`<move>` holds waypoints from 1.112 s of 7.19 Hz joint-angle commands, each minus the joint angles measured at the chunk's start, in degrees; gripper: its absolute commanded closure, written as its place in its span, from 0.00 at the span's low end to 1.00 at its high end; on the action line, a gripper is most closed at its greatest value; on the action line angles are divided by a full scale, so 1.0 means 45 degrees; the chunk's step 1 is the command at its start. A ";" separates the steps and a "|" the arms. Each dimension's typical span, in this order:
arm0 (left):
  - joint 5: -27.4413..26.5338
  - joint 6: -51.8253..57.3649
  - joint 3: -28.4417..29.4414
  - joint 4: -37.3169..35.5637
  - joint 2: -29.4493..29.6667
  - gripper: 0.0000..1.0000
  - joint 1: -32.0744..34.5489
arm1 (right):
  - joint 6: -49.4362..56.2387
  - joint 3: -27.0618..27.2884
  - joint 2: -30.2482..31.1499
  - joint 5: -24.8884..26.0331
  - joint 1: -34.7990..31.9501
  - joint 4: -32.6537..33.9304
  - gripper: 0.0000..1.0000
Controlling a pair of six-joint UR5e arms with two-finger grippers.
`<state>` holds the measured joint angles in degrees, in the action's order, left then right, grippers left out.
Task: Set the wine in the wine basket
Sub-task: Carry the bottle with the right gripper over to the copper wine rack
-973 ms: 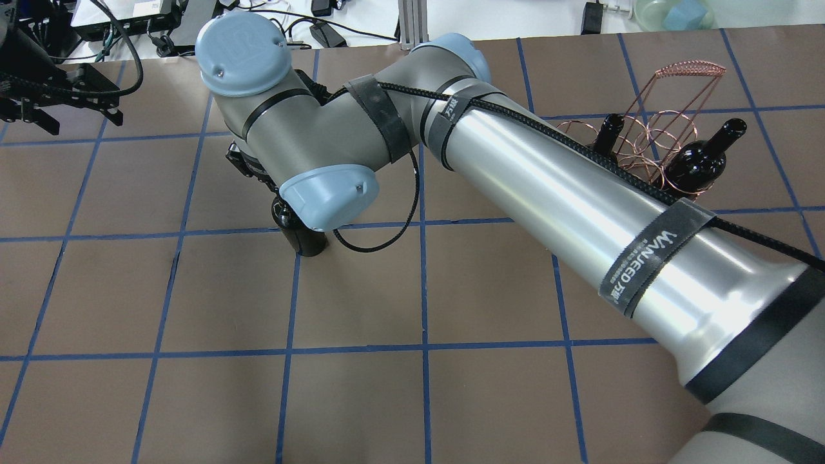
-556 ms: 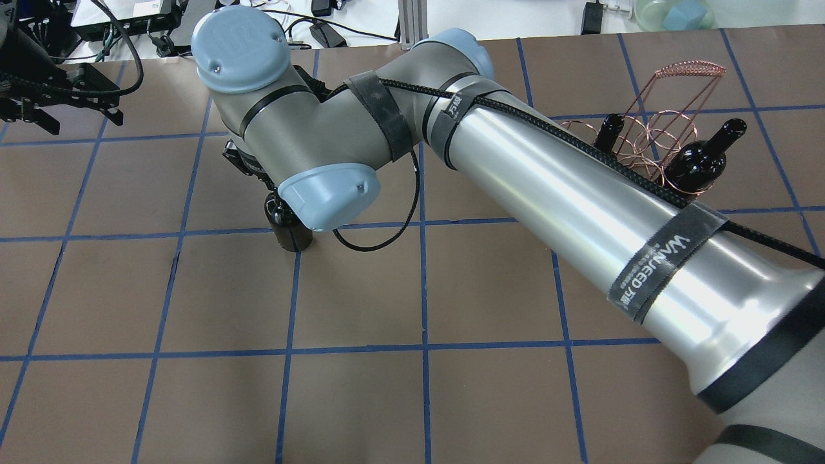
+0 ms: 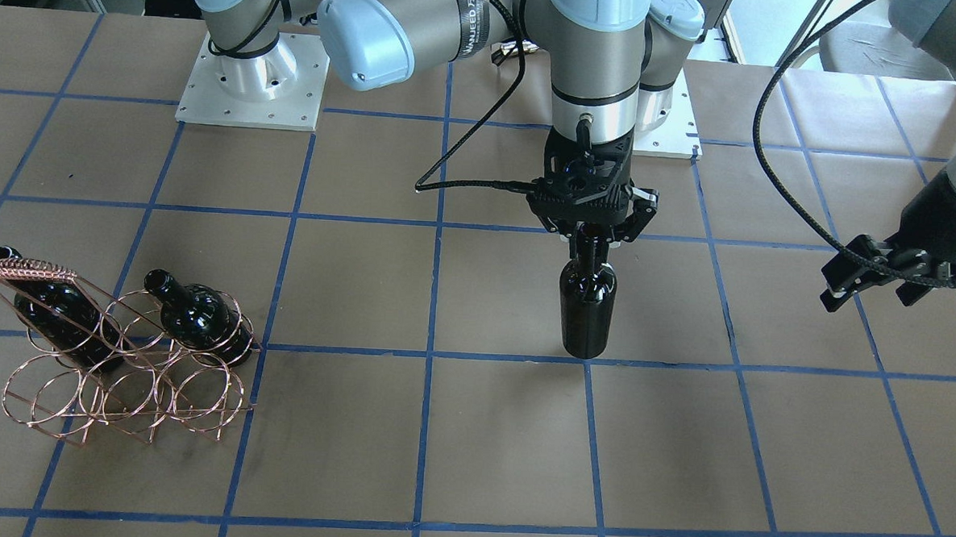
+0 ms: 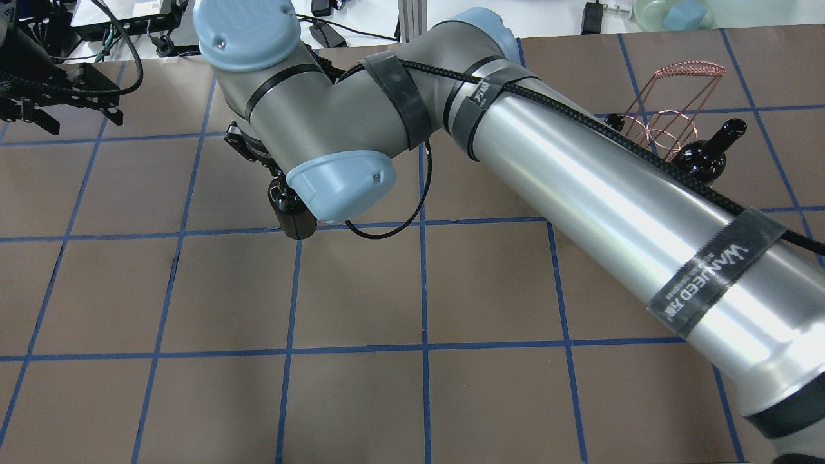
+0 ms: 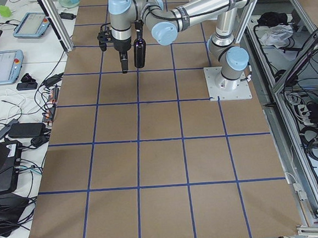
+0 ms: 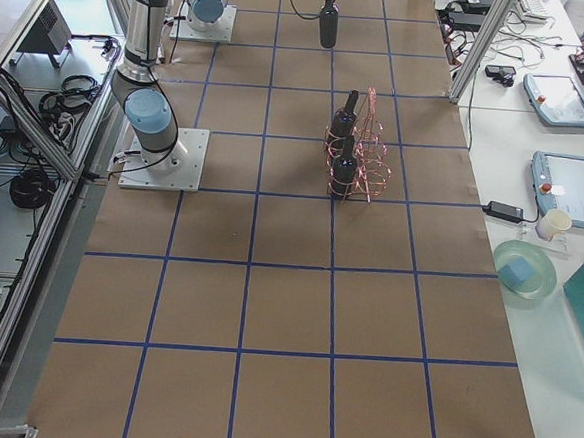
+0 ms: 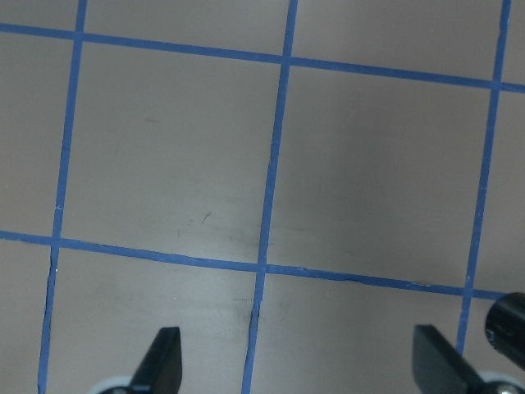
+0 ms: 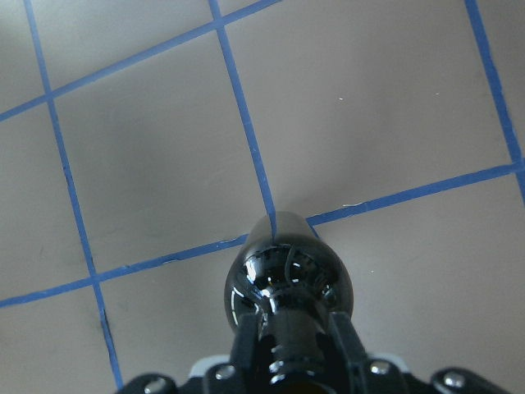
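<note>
Wine (image 3: 587, 309) upright, its neck between the closed right jaws.

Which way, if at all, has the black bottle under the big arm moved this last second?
Yes. In the overhead view the wine has shifted up the picture and slightly left: its base was below the horizontal blue tape line, now about on it.

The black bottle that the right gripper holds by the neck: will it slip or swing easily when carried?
Likely slippery: the wine bottle is glossy glass, and the right gripper clamps only its narrow neck. It hangs upright, so the heavier body below may swing. Probably fragile if dropped.
</note>
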<state>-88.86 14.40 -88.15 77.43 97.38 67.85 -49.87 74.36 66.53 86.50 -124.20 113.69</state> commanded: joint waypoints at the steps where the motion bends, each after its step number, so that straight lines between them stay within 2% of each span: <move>1: 0.0019 -0.0017 0.0000 0.0000 0.0019 0.00 0.0000 | 0.1684 0.0446 0.1729 0.0251 0.1187 -0.2266 1.00; 3: 0.0020 0.0002 0.0039 -0.0020 -0.0019 0.00 0.0291 | 0.3591 0.0585 0.3390 0.0309 0.2748 -0.4959 1.00; 5: 0.0427 -0.0463 0.0039 0.0000 -0.0350 0.00 0.1361 | 0.6010 0.0585 0.4468 0.0269 0.4894 -0.7326 1.00; 8: 0.0448 -0.1287 0.0039 0.0000 -0.0585 0.00 0.2693 | 0.9803 0.0585 0.5604 0.0894 0.7533 -0.8952 1.00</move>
<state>-87.25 9.28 -87.98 77.43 95.33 77.79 -12.52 76.99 89.96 89.54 -95.52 76.48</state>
